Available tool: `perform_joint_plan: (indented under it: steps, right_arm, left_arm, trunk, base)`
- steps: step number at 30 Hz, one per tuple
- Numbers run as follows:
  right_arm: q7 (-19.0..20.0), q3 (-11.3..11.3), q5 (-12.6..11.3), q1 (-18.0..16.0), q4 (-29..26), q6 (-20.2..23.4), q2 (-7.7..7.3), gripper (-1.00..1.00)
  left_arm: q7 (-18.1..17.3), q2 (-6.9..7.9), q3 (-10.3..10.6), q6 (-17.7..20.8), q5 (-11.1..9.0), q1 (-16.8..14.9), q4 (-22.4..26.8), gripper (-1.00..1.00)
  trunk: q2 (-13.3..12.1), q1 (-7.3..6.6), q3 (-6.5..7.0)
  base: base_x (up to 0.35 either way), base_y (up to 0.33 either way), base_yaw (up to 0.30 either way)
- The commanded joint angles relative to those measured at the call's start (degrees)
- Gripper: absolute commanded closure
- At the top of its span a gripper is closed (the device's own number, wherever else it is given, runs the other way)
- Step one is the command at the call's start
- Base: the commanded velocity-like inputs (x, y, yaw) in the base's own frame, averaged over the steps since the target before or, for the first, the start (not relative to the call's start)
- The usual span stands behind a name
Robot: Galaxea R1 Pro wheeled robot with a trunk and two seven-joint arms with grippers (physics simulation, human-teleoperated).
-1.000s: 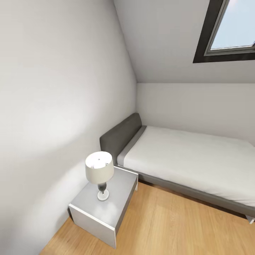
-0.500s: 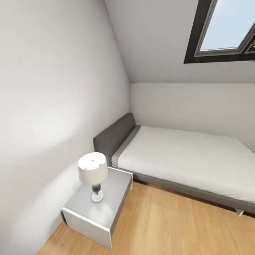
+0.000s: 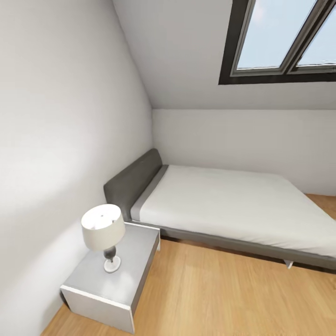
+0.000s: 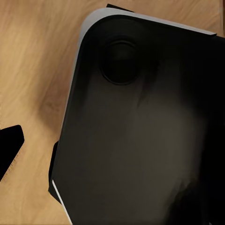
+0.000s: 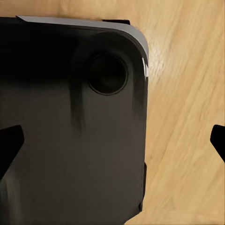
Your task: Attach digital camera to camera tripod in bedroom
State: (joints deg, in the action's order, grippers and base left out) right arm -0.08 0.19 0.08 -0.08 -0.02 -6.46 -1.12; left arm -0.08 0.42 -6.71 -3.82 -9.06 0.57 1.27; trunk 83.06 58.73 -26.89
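I am in a bedroom at home: a low bed [image 3: 224, 205] with a grey headboard [image 3: 130, 179], a nightstand [image 3: 114, 280] carrying a lamp [image 3: 103, 231], a skylight [image 3: 280, 39] in the sloped ceiling, and a wooden plank floor [image 3: 224, 294].

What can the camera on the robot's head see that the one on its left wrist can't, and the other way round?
Head view: a grey-framed bed with a white mattress, a white-shaded table lamp on a pale grey bedside cabinet, and a dark-framed skylight. Left wrist view: a large black rounded panel of the robot's own body and a black fingertip. Both: the light wooden plank floor.
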Motion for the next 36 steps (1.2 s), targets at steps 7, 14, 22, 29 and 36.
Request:
perform_joint_plan:
  steps: [7, 14, 22, 29, 36]
  right_arm:
    - [0.0, 0.1, 0.2, 0.0, 0.0, -0.2, -0.02, -1.0]
    - [0.0, 0.1, 0.4, 0.0, 0.1, -0.3, -0.02, -1.0]
    - [0.0, 0.2, 0.4, 0.0, 0.1, -0.2, -0.02, -1.0]
    - [0.0, 0.1, 0.4, 0.0, 0.1, -0.3, -0.02, -1.0]
    - [0.0, 0.1, 0.4, 0.0, 0.1, -0.3, -0.02, -1.0]
  left_arm:
    - [0.0, 0.0, -0.4, 0.0, -0.1, 0.0, 0.1, -1.0]
    - [0.0, 0.0, -0.4, 0.0, -0.1, 0.0, 0.1, -1.0]
    - [0.0, -0.01, -0.4, 0.0, -0.1, 0.0, 0.1, -1.0]
    - [0.0, -0.02, -0.4, 0.0, -0.1, 0.0, 0.1, -1.0]
    - [0.0, -0.01, -0.4, 0.0, -0.1, 0.0, 0.1, -1.0]
  trunk:
    - [0.0, 0.0, 0.05]
    - [0.0, 0.0, 0.25]
    - [0.0, 0.0, 0.49]
    - [0.0, 0.0, 0.69]
    - [0.0, 0.0, 0.89]
  base:
    - [0.0, 0.0, -0.259]
    - [0.0, 0.0, -0.266]
    - [0.0, 0.0, -0.278]
    - [0.0, 0.0, -0.282]
    - [0.0, 0.0, -0.282]
